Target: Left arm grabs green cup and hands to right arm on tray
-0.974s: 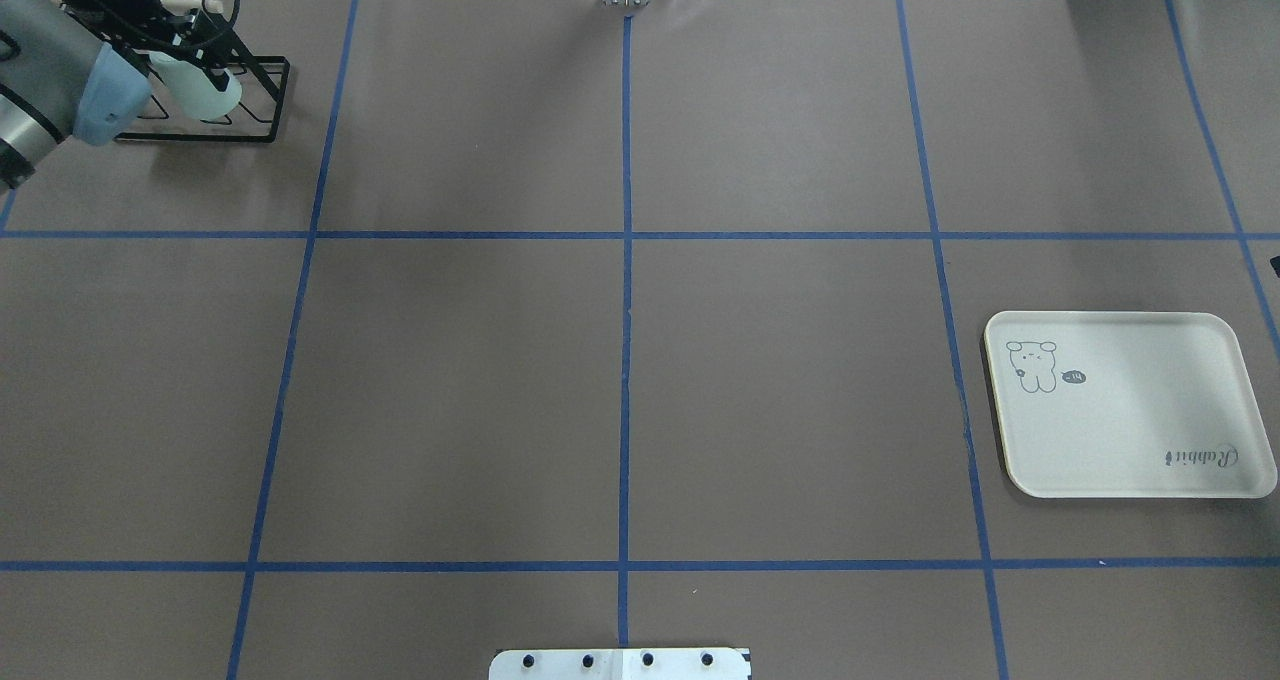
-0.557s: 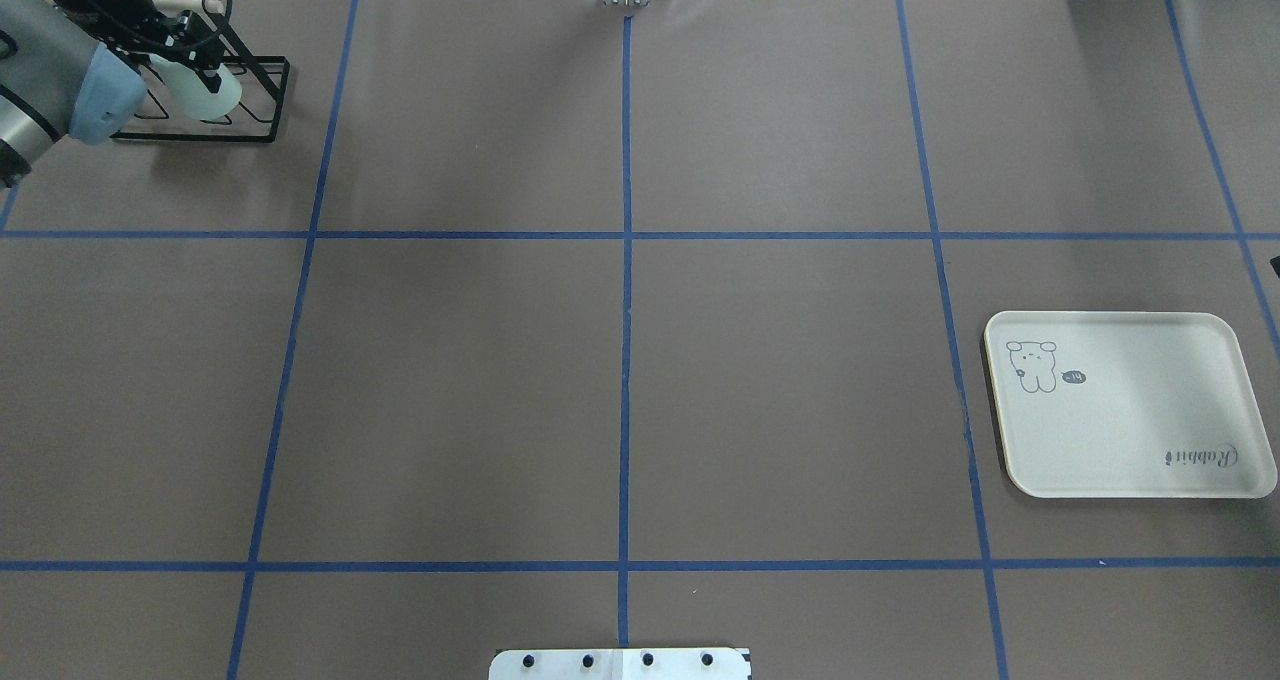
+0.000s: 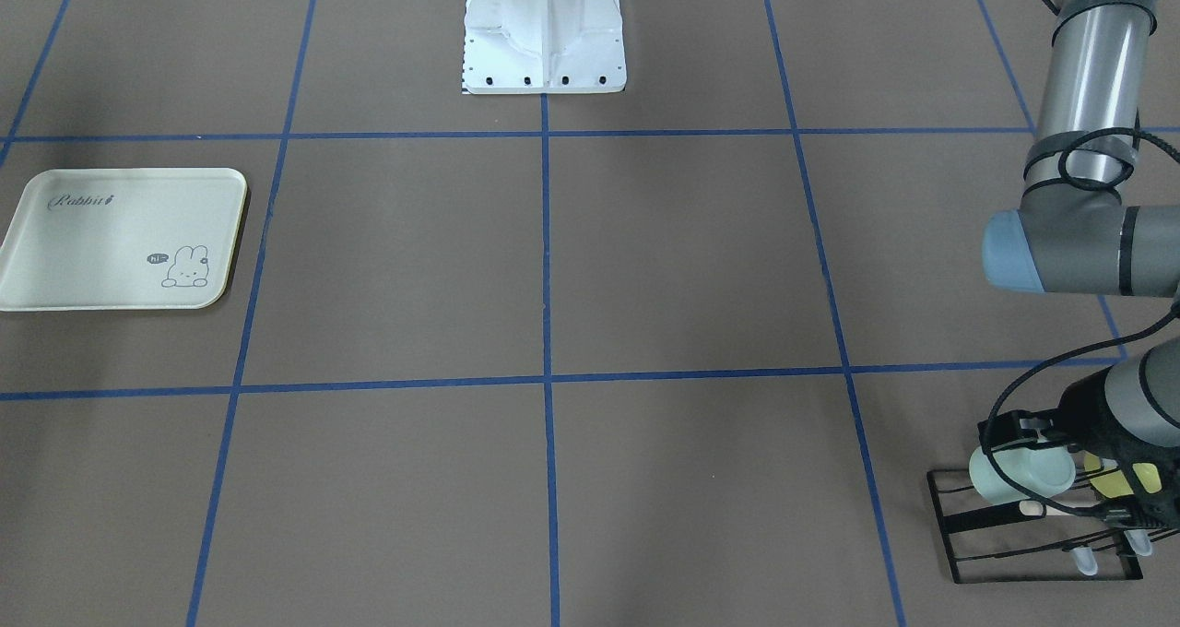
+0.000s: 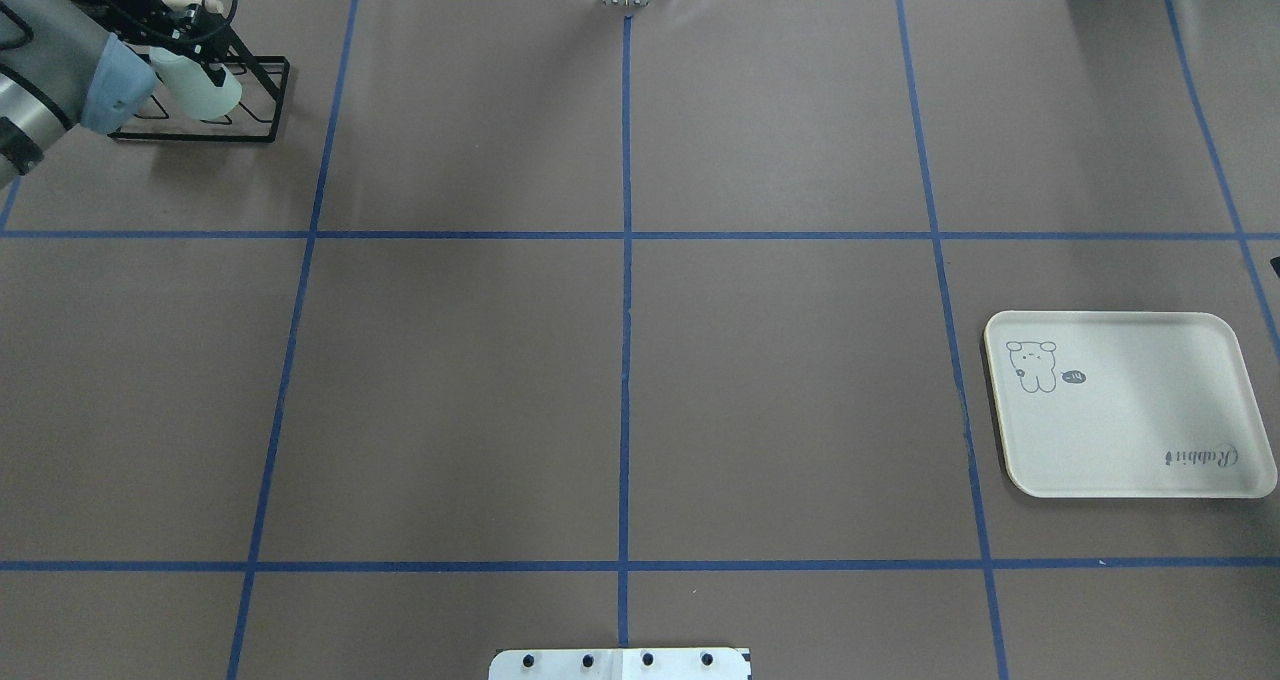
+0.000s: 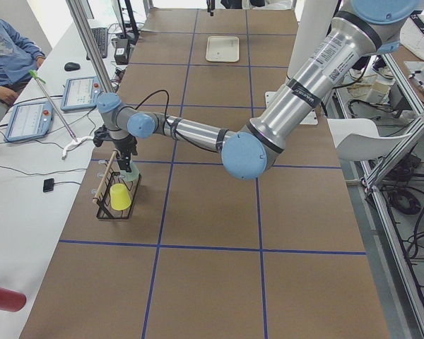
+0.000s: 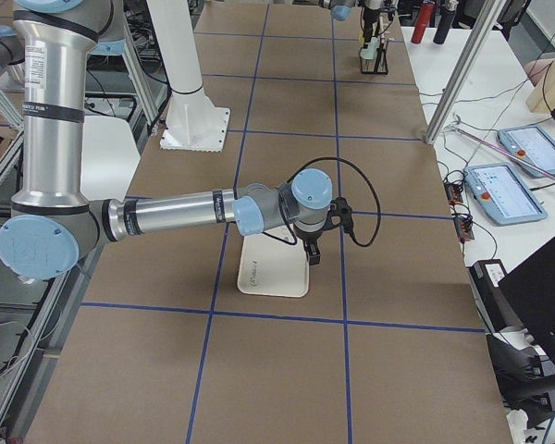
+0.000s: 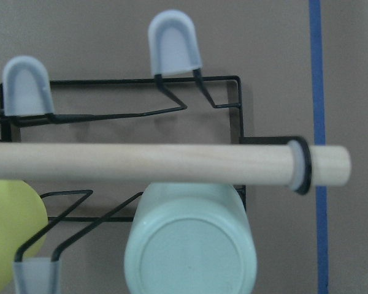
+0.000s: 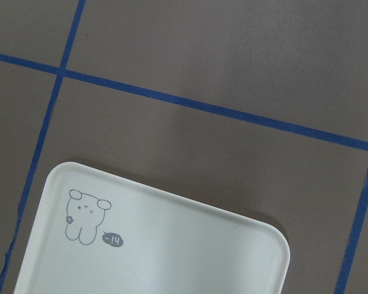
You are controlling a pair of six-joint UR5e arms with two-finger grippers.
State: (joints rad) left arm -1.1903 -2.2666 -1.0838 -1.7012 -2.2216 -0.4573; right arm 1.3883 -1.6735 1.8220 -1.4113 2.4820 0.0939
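At the rack (image 4: 200, 139): left fingers (image 4: 212, 68), black, down over the green cup (image 3: 1014, 479), one lying across its side in the overhead view. Cannot tell whether closed on the cup or merely set around it; hidden from the wrist camera altogether. Green cup in the rack's end slot, the one nearest the worktop's middle, tilted over a wire prong, flat base turned up to the wrist camera, just under the rack's wooden dowel (image 7: 147, 164). Next to it on the rack, a yellow-green cup (image 7: 9, 233), close but apart. On the rack's other row, two pale-blue prong caps (image 7: 175, 37). Behind the fingers, the left arm (image 3: 1092, 65), grey with a pale-blue joint cap, bent down to the rack from above. Rack itself upright on the brown worktop (image 4: 450, 400), in a corner square marked off by blue tape (image 4: 626, 360).

At the worktop's end opposite the rack: right fingers (image 6: 312, 254), pointed down above the tray (image 4: 1130, 480), clear of it. Seen only from the side, so cannot tell how far open; no object seen in them. Tray flat on the worktop, well apart from the rack, bunny drawing and "Rabbit" script facing up. Right arm (image 6: 176, 215) stretched low and level out to it.
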